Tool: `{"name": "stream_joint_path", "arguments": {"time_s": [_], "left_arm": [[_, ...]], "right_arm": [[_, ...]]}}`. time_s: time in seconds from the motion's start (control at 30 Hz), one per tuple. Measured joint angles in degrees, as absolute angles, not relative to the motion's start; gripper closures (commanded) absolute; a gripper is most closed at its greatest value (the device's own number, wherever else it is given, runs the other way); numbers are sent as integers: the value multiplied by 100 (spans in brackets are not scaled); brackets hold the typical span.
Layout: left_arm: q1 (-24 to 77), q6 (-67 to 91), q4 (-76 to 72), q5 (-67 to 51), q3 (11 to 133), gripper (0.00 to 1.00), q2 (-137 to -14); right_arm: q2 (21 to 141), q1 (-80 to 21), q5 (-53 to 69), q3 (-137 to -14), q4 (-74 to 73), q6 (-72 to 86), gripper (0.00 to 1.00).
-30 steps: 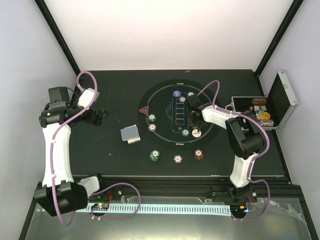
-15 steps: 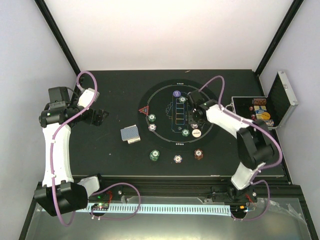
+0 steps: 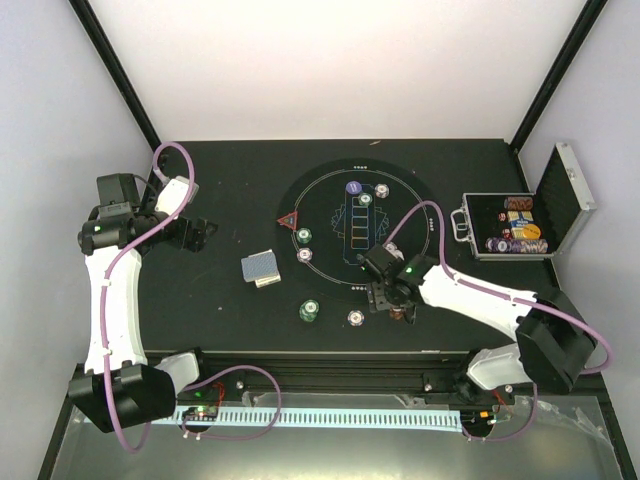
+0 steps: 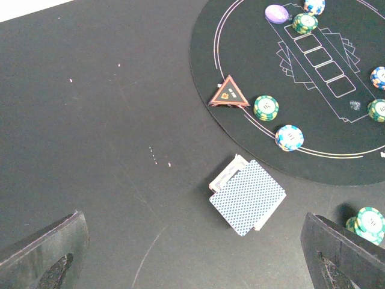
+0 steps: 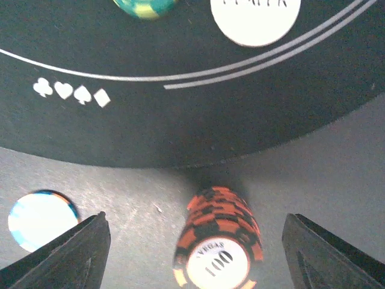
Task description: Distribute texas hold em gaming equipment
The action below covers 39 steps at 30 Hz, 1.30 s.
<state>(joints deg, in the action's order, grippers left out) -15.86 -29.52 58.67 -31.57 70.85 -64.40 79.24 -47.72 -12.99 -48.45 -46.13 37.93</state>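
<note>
The right gripper (image 3: 388, 298) has moved away from the white button (image 5: 255, 18) on the round mat (image 5: 180, 126) and come down low at the near edge with its jaws spread apart. So the button looks placed, and the brown-red chip stack (image 5: 216, 241) is likely next. That stack is a short pile with black and orange stripes and 100 on its pale top. It stands on the table (image 5: 337, 168) just off the mat, between the open jaws, untouched. The left gripper (image 4: 192, 256) is wide apart too, holding nothing, near the cards (image 4: 248, 195)
</note>
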Motion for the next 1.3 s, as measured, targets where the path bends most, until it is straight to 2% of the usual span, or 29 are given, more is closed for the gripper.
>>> {"name": "stream_joint_path", "arguments": {"time_s": [0.27, 1.3], "left_arm": [[-1586, -2943, 5870, -3159, 7085, 1, -6440], [-1608, -2936, 5870, -3159, 7085, 1, -6399]], "right_arm": [[7773, -4821, -1302, -4405, -4650, 4112, 27], [8014, -4762, -1546, -4390, -4482, 4005, 61]]}}
